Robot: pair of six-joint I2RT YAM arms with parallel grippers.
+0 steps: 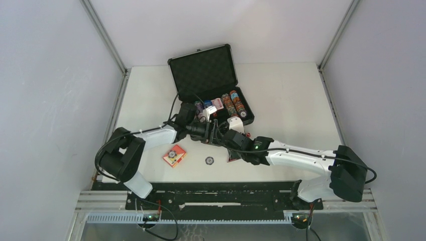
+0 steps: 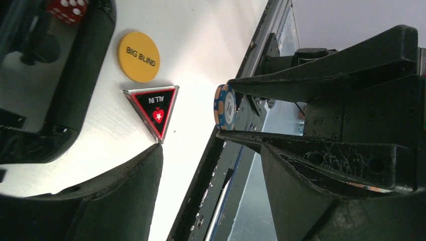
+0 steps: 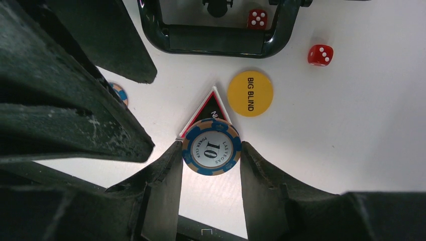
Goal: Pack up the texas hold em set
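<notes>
The black briefcase (image 1: 203, 70) lies open at the back, with rows of poker chips (image 1: 233, 103) in its foam base. My right gripper (image 3: 211, 150) is shut on a blue-and-tan "10" poker chip (image 3: 211, 146), held upright just above the table. In the left wrist view that chip (image 2: 225, 106) shows edge-on between the right fingers (image 2: 301, 83). My left gripper (image 2: 211, 165) stands open and faces the chip, with nothing between its fingers. Below lie a triangular all-in button (image 2: 154, 110), a yellow "BIG BLIND" button (image 3: 250, 93) and red dice (image 3: 320, 55).
The briefcase handle (image 3: 218, 40) lies just beyond the buttons, with a second die (image 3: 257, 18) inside its loop. A red card box (image 1: 174, 155) and a round poker chip (image 1: 209, 160) sit nearer the front edge. A chip (image 3: 119, 93) peeks from behind the left fingers (image 3: 75, 115).
</notes>
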